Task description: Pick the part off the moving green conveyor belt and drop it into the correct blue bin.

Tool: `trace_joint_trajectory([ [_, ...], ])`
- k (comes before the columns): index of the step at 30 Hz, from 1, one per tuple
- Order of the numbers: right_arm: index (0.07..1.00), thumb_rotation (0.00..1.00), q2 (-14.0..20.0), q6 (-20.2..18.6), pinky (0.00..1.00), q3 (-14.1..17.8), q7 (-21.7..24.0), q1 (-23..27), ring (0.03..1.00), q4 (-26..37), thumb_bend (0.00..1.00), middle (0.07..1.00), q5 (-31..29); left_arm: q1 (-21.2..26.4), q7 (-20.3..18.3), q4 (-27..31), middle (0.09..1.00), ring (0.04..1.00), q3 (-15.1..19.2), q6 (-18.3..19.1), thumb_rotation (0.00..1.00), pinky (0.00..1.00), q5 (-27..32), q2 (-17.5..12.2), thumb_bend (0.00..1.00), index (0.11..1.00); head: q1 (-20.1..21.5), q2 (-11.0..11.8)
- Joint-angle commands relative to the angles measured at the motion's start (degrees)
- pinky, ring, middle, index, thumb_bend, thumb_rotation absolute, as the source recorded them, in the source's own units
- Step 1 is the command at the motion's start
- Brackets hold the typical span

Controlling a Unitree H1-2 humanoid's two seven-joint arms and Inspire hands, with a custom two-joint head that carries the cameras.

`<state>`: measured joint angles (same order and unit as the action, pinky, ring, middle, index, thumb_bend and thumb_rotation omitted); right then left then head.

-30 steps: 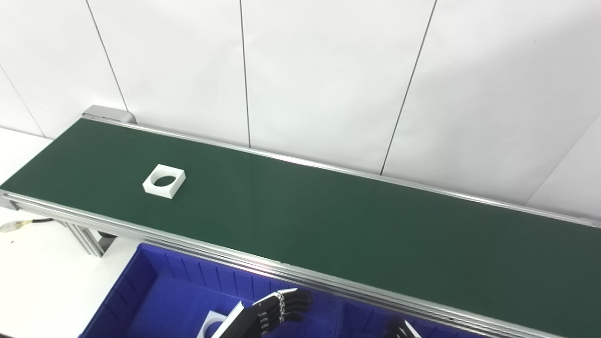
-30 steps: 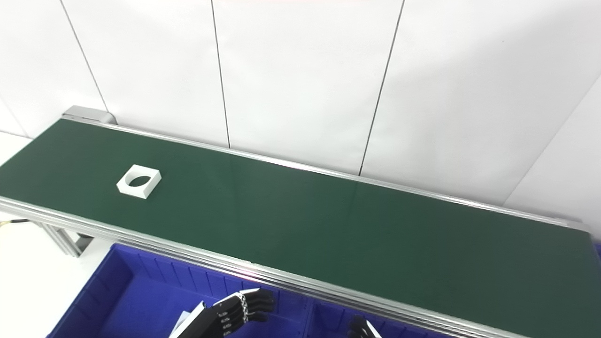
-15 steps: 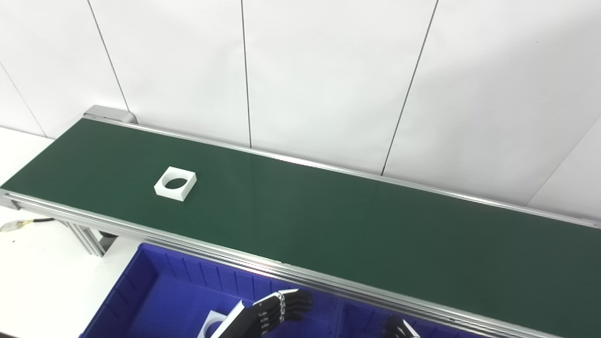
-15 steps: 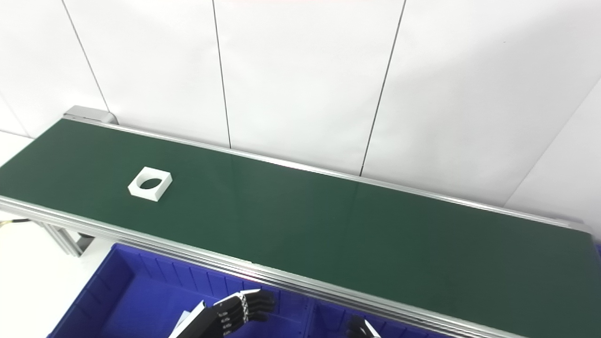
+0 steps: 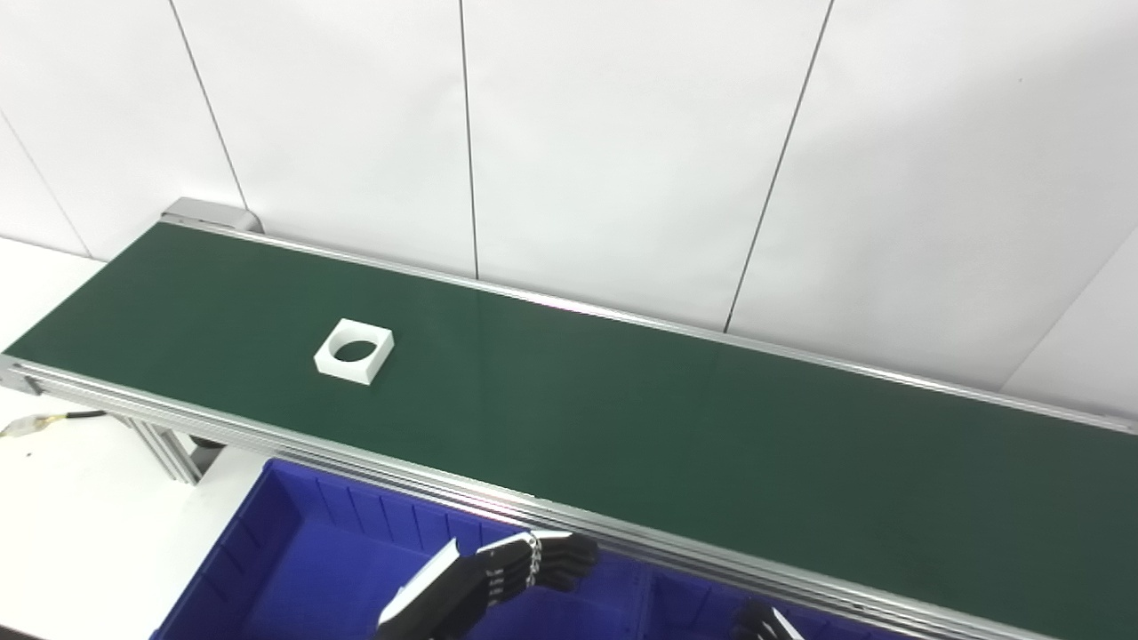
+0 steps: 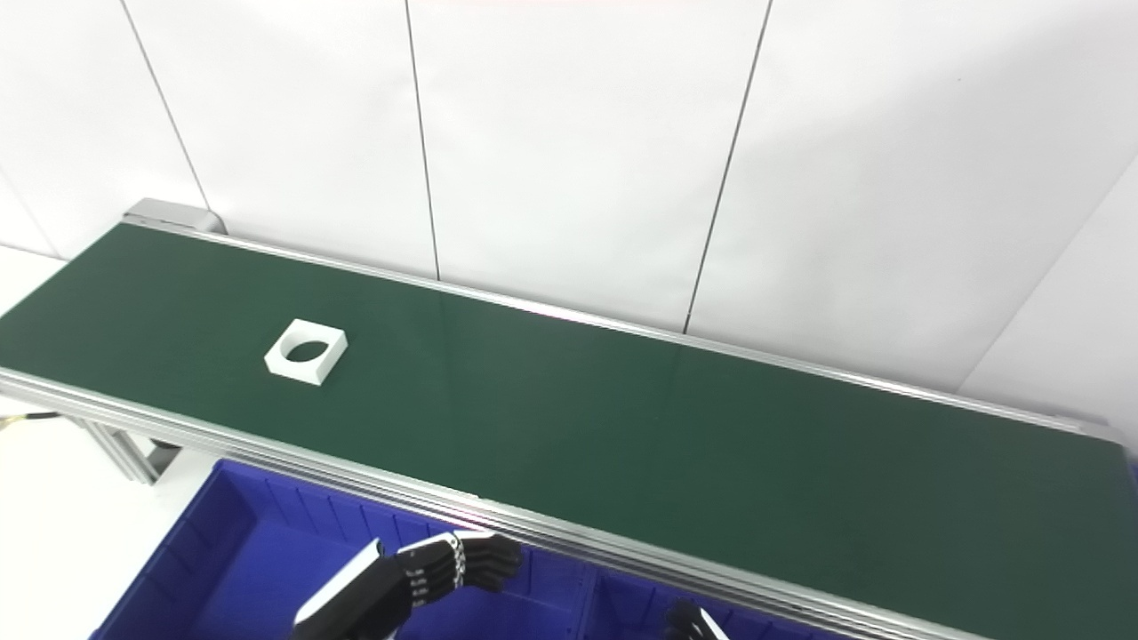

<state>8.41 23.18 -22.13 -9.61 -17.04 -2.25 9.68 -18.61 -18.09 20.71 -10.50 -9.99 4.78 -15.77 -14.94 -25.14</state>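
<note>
A white square part with a round hole [image 5: 354, 351] lies flat on the green conveyor belt [image 5: 622, 427], in its left half. My left hand [image 5: 524, 567] hovers over the blue bin [image 5: 293, 551] just in front of the belt's near rail. Its dark fingers point right, loosely curled, with nothing in them. Only the fingertips of my right hand [image 5: 760, 622] show at the bottom edge, over the bin's right section. Both hands are well apart from the part.
The belt's aluminium rail [image 5: 267, 436] runs between the bin and the belt. A divider [image 5: 642, 591] splits the blue bin. A white wall stands right behind the belt. White tabletop and a cable end [image 5: 27, 427] lie at the left.
The white part has ridden rightwards along the belt. My left hand has risen slightly and now hides a white piece seen earlier in the bin. The right hand is unchanged.
</note>
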Motion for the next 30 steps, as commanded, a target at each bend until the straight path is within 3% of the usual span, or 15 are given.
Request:
trace_joint_trajectory([
  [1,0.853,0.67,0.0,3.74,0.65,-0.17,-0.61,0.22,0.785,1.06,0.61,0.819,-0.12,1.34,-0.26,2.72,0.811,0.807,0.38,0.75,0.43,0.77,-0.43,-0.74,0.98,0.797,0.01,-0.06],
  [8,0.853,0.66,0.03,3.73,0.65,0.06,-0.39,0.31,0.787,0.81,0.61,0.818,-0.3,4.43,-0.78,6.07,0.813,0.815,1.16,3.25,0.44,0.79,-2.27,-2.29,0.97,0.802,-0.2,-0.12],
  [18,0.853,0.68,0.04,3.73,0.65,-0.04,-0.84,0.75,0.785,0.41,0.61,0.818,-0.01,12.54,-1.51,9.35,0.834,0.835,2.56,6.84,0.45,0.81,-5.39,-4.0,0.93,0.82,-0.37,-0.03],
  [25,0.854,0.66,-0.04,3.74,0.67,-0.04,-0.2,1.06,0.791,0.08,0.61,0.817,-1.29,18.21,-2.29,10.03,0.843,0.872,2.31,14.02,0.43,0.86,-7.75,-3.89,0.95,0.821,0.07,-0.02],
  [30,0.852,0.68,-0.03,3.74,0.65,-0.15,-0.57,1.33,0.786,-0.18,0.62,0.817,-0.84,22.5,-3.19,8.9,0.84,0.834,1.4,17.35,0.4,0.78,-13.74,-5.1,0.93,0.836,0.18,-0.09],
])
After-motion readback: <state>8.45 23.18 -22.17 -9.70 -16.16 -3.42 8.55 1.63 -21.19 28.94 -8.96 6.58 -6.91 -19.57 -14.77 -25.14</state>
